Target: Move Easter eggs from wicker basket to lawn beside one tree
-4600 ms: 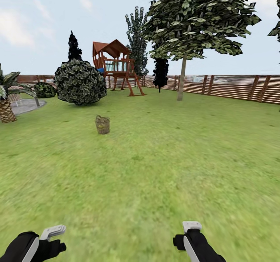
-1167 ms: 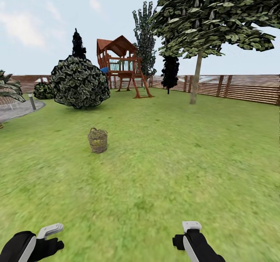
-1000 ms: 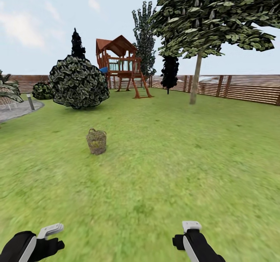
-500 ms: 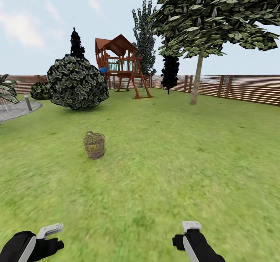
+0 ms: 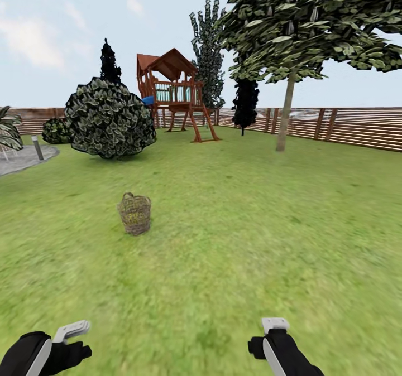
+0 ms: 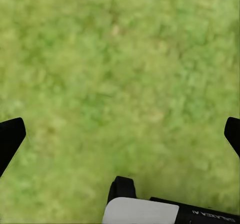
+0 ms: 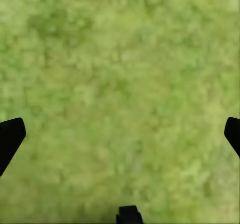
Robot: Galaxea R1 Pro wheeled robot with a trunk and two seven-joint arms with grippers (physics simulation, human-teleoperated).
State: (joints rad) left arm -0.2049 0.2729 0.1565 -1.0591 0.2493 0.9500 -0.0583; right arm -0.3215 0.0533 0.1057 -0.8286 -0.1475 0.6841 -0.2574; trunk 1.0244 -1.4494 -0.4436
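My left gripper (image 6: pixel 120 134) hangs spread over bare lawn (image 5: pixel 234 242), holding nothing. Ahead to the left, the wicker basket (image 5: pixel 134 213) stands upright with open grass all round. The tree (image 5: pixel 286 116) rises far right beside the fence (image 5: pixel 357 126). My right gripper (image 7: pixel 120 134) is spread too, empty.

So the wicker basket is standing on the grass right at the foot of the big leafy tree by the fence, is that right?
Not quite. The wicker basket does stand upright on the lawn, but out in the open, well away from the tree by the fence. The head view shows it ahead and to the left, nearer the round dark bush than the tree.
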